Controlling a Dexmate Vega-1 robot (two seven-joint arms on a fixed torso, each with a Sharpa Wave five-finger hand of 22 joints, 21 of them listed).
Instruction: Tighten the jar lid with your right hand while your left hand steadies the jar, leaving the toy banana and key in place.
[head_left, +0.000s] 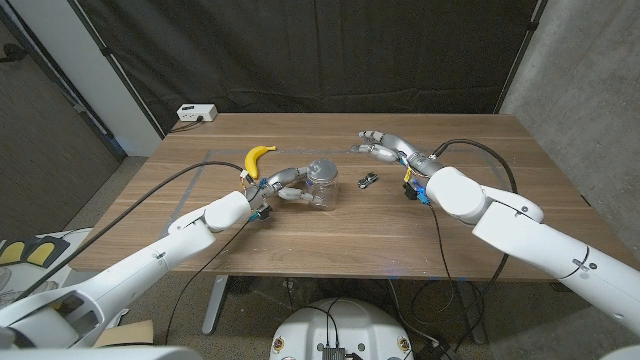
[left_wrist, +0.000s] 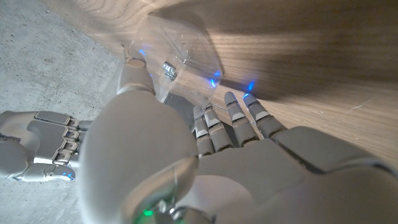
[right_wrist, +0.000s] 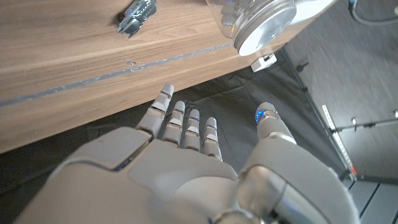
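A clear jar (head_left: 323, 186) with a silver lid (right_wrist: 264, 27) stands upright near the table's middle. My left hand (head_left: 281, 187) grips it from its left side, the thumb (left_wrist: 133, 70) on one side of the glass (left_wrist: 181, 57) and the fingers (left_wrist: 231, 122) on the other. My right hand (head_left: 386, 147) hovers open with its fingers spread, behind and to the right of the jar and clear of the lid. The key (head_left: 368, 180) lies just right of the jar, in front of that hand, and also shows as the key (right_wrist: 138, 14) beyond my right hand (right_wrist: 186, 155). The yellow toy banana (head_left: 258, 158) lies behind my left hand.
A white power strip (head_left: 196, 113) sits at the table's back left corner. Black cables run along both arms, one looping over the table by my right wrist (head_left: 470, 148). A pale tape line (right_wrist: 112, 74) crosses the wood. A dark curtain hangs behind the table.
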